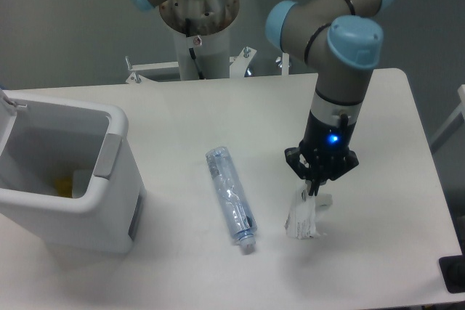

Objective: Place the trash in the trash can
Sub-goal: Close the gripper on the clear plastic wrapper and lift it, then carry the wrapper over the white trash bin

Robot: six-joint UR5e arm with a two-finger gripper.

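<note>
The end effector (pixel 315 185) points down at a tilt over the white worktop (pixel 378 252), its dark fingers pinched together on the top edge of the packet (pixel 303 214), a small white-and-clear plastic piece that hangs directly beneath it with its lower end at or just above the surface; contact with the worktop cannot be made out. A blue light glows on the black wrist just above the fingers, and the grey arm with its pale blue joint caps (pixel 354 40) rises behind and above, bending back toward the pedestal (pixel 197 16) at the far edge of the worktop. To the left of the end effector, well apart from the packet, the bottle (pixel 230 194) lies flat on the worktop, a long clear bluish one with its small cap toward the near edge and its base toward the far side. Farther left again, at the worktop's left edge, stands the trash can (pixel 69 179), a white boxy bin with a thick rim and a grey panel on the rim side facing the end effector; its mouth is open, and something yellow shows deep inside, too small to identify.
</note>
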